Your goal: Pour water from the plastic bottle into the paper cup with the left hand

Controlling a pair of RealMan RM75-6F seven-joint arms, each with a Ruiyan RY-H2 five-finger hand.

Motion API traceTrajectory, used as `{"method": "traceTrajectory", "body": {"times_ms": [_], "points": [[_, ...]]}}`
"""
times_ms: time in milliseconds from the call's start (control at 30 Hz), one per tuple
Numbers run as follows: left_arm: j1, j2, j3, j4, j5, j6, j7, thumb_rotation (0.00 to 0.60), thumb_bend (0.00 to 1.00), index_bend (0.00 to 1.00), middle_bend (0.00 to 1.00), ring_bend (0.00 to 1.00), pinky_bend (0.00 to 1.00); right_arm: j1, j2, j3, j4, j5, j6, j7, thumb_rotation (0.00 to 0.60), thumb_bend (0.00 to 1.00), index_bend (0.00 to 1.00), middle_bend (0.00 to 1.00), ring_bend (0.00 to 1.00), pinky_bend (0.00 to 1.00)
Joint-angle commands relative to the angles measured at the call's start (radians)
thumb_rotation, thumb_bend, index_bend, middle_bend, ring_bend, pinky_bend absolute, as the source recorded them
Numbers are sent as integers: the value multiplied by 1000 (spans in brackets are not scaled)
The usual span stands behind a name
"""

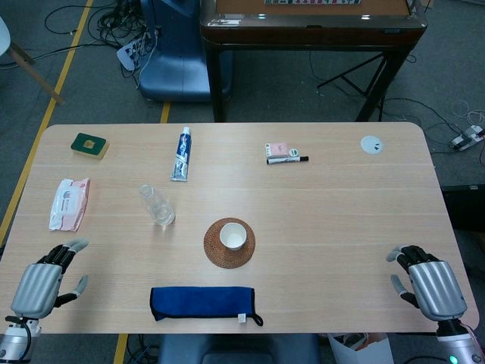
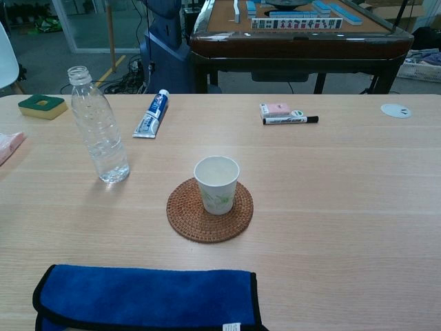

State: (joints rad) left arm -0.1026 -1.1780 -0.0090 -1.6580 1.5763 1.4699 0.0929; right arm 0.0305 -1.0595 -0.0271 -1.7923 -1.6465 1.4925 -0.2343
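A clear plastic bottle (image 1: 158, 206) (image 2: 99, 128) stands upright and uncapped, left of centre on the table, with a little water at its bottom. The white paper cup (image 1: 233, 236) (image 2: 217, 183) sits on a round woven coaster (image 1: 218, 254) (image 2: 186, 221) at mid table, to the bottom right of the bottle. My left hand (image 1: 41, 281) hovers at the table's near left corner, fingers apart, holding nothing, well away from the bottle. At the near right corner hovers my right hand (image 1: 428, 279), also open and empty. The chest view shows neither hand.
A folded blue cloth (image 1: 203, 302) (image 2: 145, 298) lies at the front edge below the coaster. A pink wipes pack (image 1: 70, 203), green and yellow sponge, toothpaste tube (image 1: 183, 153), black marker (image 1: 288, 160) with pink eraser (image 1: 277, 149), and white disc (image 1: 371, 145) lie farther back.
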Motion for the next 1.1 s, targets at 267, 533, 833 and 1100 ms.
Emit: {"method": "traceTrajectory", "body": {"times_ms": [267,533,833,1100], "points": [[-119,-28,-93,-31,-159,-181,-10,600,108,0,42,93,275,-4,1,3,1,6,7,1,600,365,428,354,307,571],[-216,-73,-156,-8,-289,-333,-80,600,71,0,0,0,154,-19,7,4,-2,3,33,9,600,365,428,355,307,570],[-291,-153,-220,52,-385,-387,-114,600,61,0,0,0,150,-19,5,3,6,13,22,11,600,365,427,354,307,571],[-349,-191,-264,96,-486,-450,-131,600,62,0,0,0,150,-17,2,7,10,22,15,7,600,364,428,354,307,571]]}}
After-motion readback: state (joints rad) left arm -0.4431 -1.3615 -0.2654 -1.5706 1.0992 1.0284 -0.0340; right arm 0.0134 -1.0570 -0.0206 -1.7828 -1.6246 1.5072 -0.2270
